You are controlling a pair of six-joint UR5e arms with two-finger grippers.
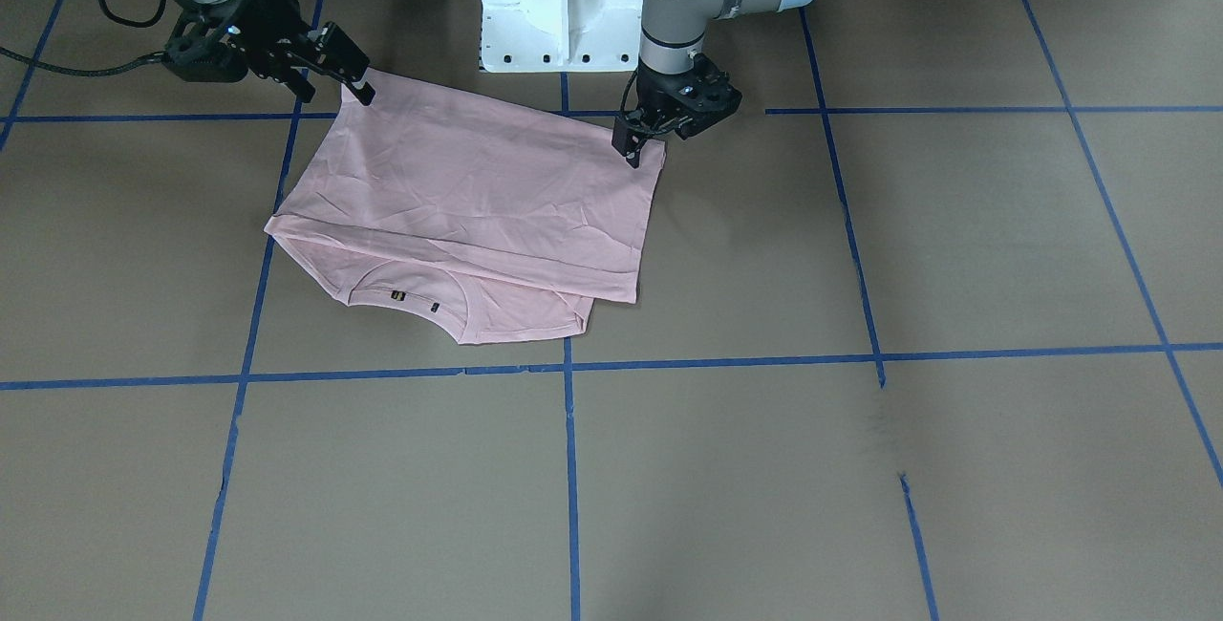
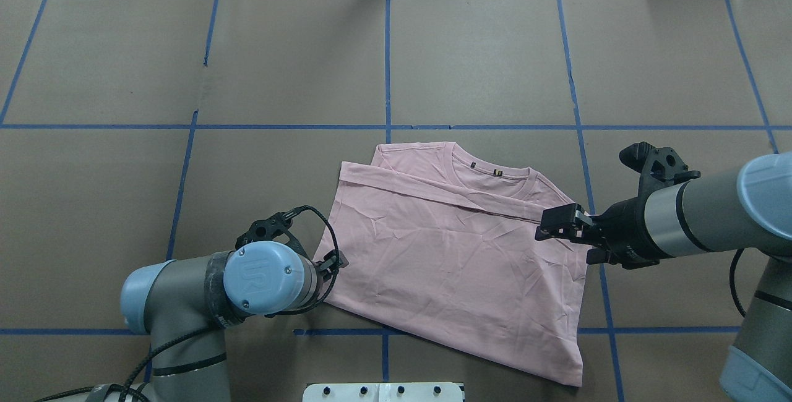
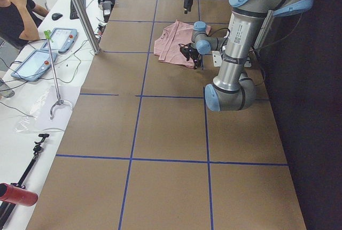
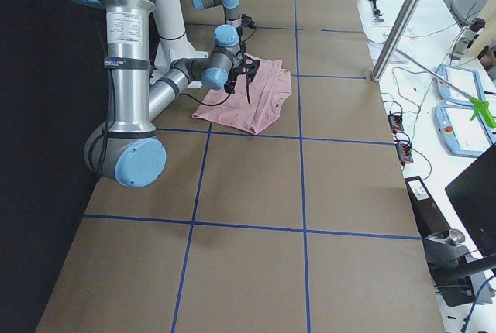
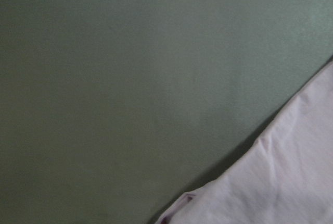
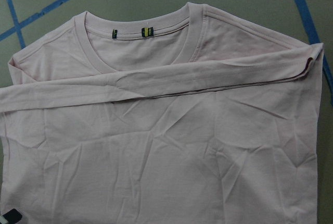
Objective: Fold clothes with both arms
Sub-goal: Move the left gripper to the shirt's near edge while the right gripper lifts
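The pale pink T-shirt (image 1: 478, 191) lies folded on the brown table, print hidden, its ribbed collar (image 2: 489, 174) on the far side from the robot. It also shows in the overhead view (image 2: 458, 266) and the right wrist view (image 6: 156, 156). My left gripper (image 1: 638, 155) points down at the shirt's near corner on my left (image 2: 337, 261), low over the table, and looks open; the left wrist view shows only that corner (image 5: 281, 182), with no fingers. My right gripper (image 1: 355, 76) hovers open over the shirt's edge on my right (image 2: 550, 224), holding nothing.
The white pedestal base (image 1: 562, 10) stands just behind the shirt. Blue tape lines (image 2: 387, 68) divide the brown table. A seated operator (image 3: 13, 10), tablets (image 3: 43, 48) and a metal pole (image 3: 80, 10) are on the side bench past the table's far edge.
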